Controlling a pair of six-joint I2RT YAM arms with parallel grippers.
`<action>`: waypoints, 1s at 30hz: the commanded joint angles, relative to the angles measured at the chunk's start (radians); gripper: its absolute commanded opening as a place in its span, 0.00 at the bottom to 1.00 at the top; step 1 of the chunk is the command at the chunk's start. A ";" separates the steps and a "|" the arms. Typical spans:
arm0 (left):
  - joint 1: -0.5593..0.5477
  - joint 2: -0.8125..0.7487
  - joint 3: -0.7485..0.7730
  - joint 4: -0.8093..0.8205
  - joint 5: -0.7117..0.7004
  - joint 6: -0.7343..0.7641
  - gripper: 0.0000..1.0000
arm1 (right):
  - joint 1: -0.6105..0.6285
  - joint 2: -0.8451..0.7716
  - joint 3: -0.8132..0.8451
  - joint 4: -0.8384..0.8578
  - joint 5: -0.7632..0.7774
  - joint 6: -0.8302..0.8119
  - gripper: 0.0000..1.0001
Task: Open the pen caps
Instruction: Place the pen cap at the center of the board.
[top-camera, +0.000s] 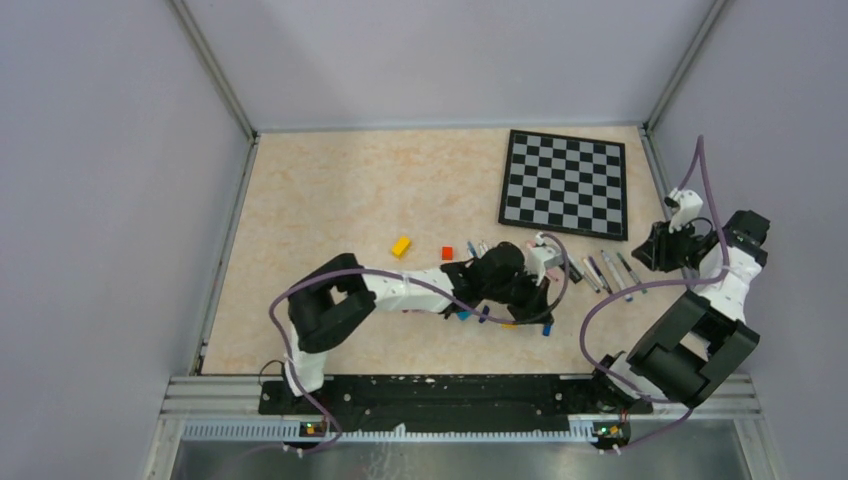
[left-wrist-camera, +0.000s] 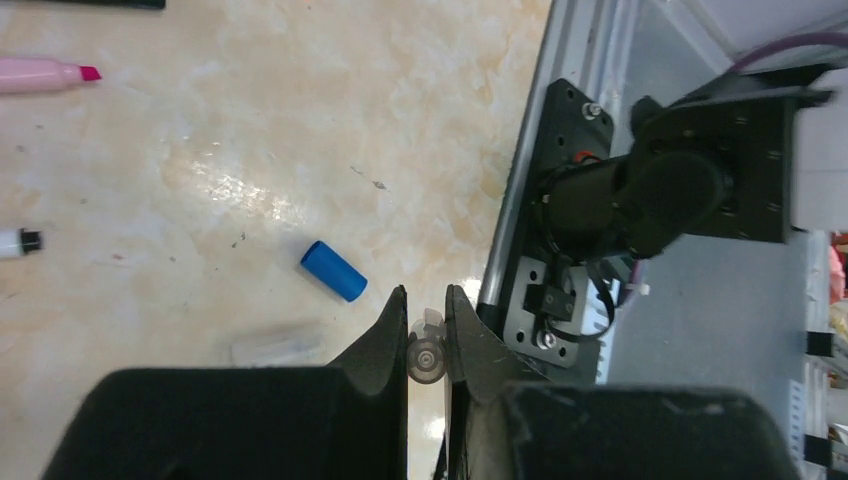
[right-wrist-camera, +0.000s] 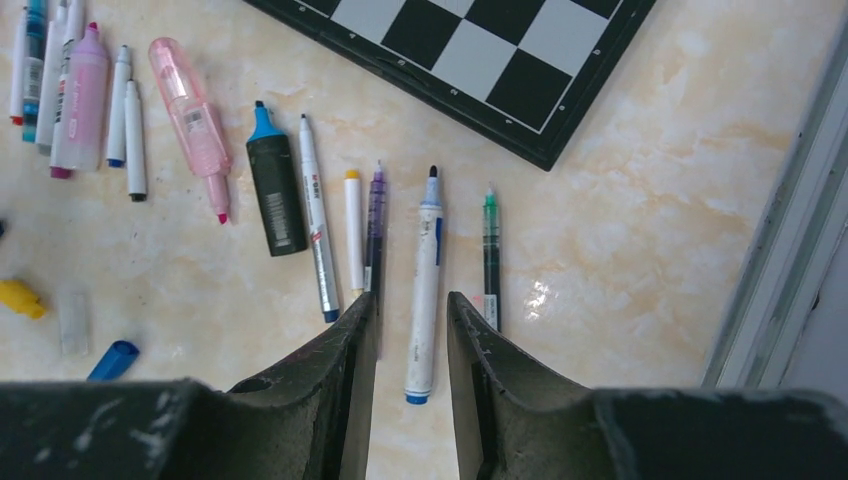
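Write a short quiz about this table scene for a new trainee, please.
1. True or false: the left gripper is shut on a small clear cap.
2. Which pen shows between the fingers of the right gripper in its wrist view? A) green pen B) white pen with a blue end C) black highlighter
3. Fill in: the board at the far right of the table is a ___.
Key: 1 true; 2 B; 3 chessboard.
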 joint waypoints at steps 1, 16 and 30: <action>-0.039 0.106 0.143 -0.099 -0.068 0.028 0.03 | 0.005 -0.060 -0.024 -0.032 -0.067 -0.015 0.31; -0.070 0.326 0.394 -0.206 -0.072 0.043 0.08 | 0.005 -0.081 -0.086 -0.022 -0.107 -0.012 0.31; -0.073 0.398 0.519 -0.330 -0.105 0.092 0.24 | 0.005 -0.105 -0.091 -0.023 -0.121 -0.005 0.31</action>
